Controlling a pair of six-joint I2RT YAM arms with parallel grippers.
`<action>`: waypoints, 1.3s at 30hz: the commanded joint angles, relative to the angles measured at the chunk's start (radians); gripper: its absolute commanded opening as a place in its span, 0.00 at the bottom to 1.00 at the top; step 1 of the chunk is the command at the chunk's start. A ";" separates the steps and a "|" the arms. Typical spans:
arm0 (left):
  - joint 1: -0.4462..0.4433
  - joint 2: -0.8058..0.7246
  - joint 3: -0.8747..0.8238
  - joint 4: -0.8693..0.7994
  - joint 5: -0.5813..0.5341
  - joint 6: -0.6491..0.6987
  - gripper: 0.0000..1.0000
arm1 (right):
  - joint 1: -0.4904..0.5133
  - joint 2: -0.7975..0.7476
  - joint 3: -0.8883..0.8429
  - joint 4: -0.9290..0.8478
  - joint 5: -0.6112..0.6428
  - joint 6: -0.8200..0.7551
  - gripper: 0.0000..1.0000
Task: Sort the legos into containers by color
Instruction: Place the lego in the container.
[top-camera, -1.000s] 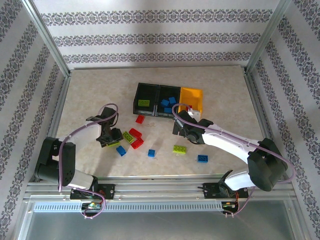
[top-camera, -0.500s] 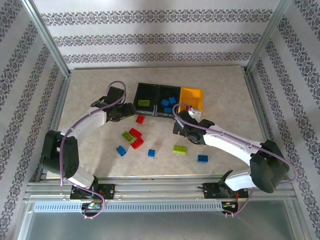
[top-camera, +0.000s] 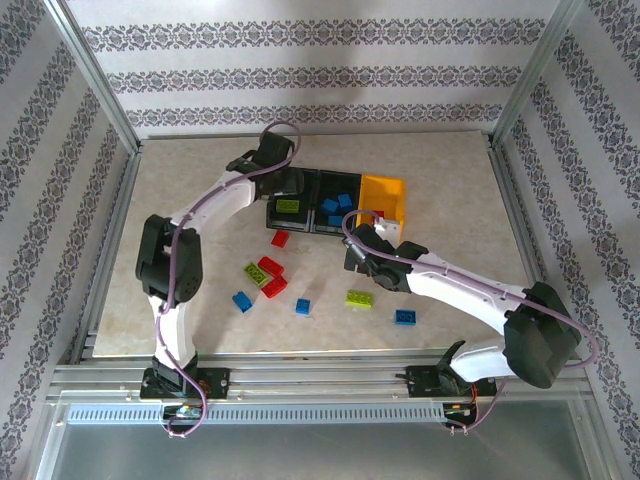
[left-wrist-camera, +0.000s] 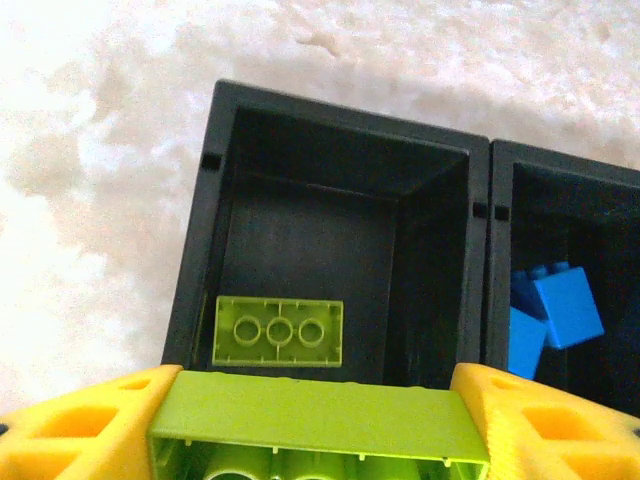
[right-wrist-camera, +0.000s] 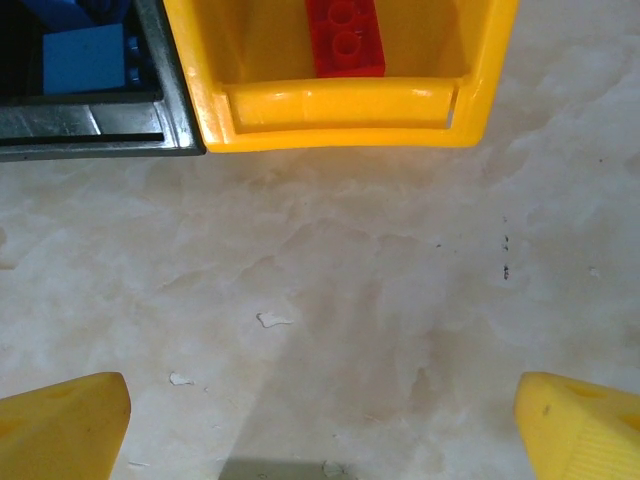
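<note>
Top external view: has swung the left tool (top-camera: 283, 180) within the last second from the loose pile at near left out to the far left black bin (top-camera: 273, 215). Grips a lime green brick (left-wrist-camera: 318, 425) end to end between yellow fingers (left-wrist-camera: 80, 430), underside tubes showing, right over that bin, where one lime brick (left-wrist-camera: 278, 331) already lies flat, underside up. Calls for a release next, by the look of it. Keeps the right tool (right-wrist-camera: 320, 420) spread wide and empty, just near of the yellow bin (right-wrist-camera: 340, 105) with its red brick (right-wrist-camera: 345, 35). Leaves red, blue and lime legos (top-camera: 270, 268) scattered on the surface (top-camera: 450, 200).
</note>
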 joint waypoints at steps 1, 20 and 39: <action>-0.008 0.078 0.105 -0.113 -0.053 0.071 0.64 | 0.018 -0.014 0.006 -0.025 0.034 0.012 0.98; -0.021 0.310 0.339 -0.230 -0.064 0.076 0.72 | 0.120 0.083 0.061 -0.032 0.032 0.003 0.98; -0.028 0.088 0.202 -0.180 -0.053 0.002 1.00 | 0.309 0.179 0.135 -0.006 -0.126 -0.054 0.98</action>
